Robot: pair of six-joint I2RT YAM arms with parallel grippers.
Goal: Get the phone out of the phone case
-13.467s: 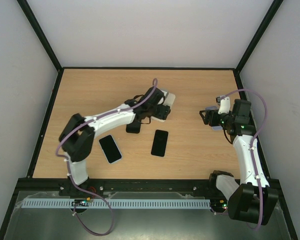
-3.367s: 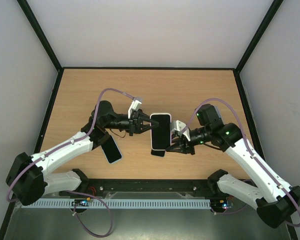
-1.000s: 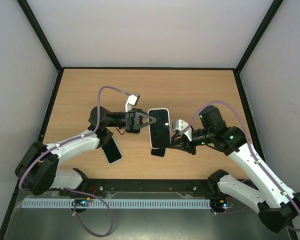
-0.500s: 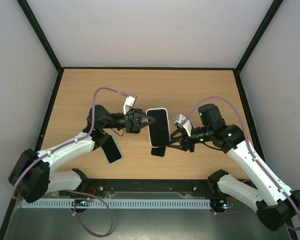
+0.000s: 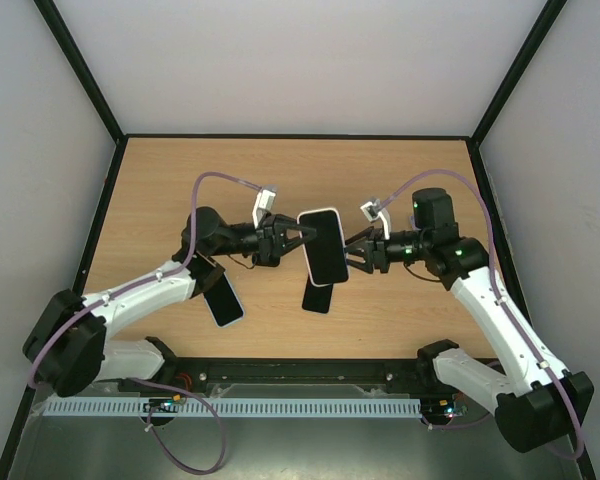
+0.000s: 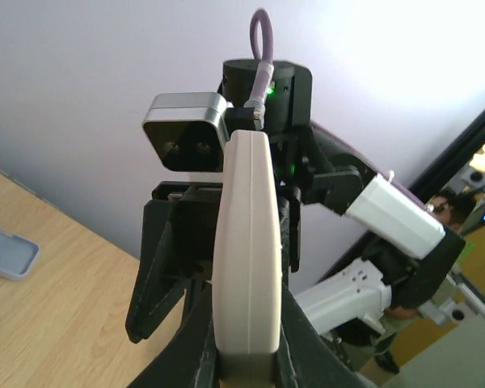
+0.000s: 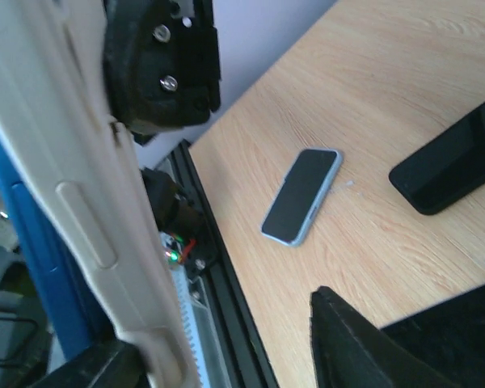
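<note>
- Top external: the left gripper [image 5: 298, 238] is clamped on the left long edge of the phone case [image 5: 319, 213]; the phone [image 5: 324, 248] sits in the case, dark screen up, held in the air above the table [image 5: 410, 180]; the right gripper [image 5: 352, 250] meets the case's right edge; a dark phone [image 5: 316, 300] lies on the table partly under the held one, and a pale-cased phone [image 5: 221, 297] lies near the left arm.
- Left wrist: the cream case stands edge-on, pinched between the left fingers [image 6: 196, 356]; the right gripper's black fingers straddle it from the far side.
- Right wrist: the case's edge runs down the left of the view; the right fingers [image 7: 356, 347] are spread wide, with the case against only one of them; the pale-cased phone lies flat on the wood.
</note>
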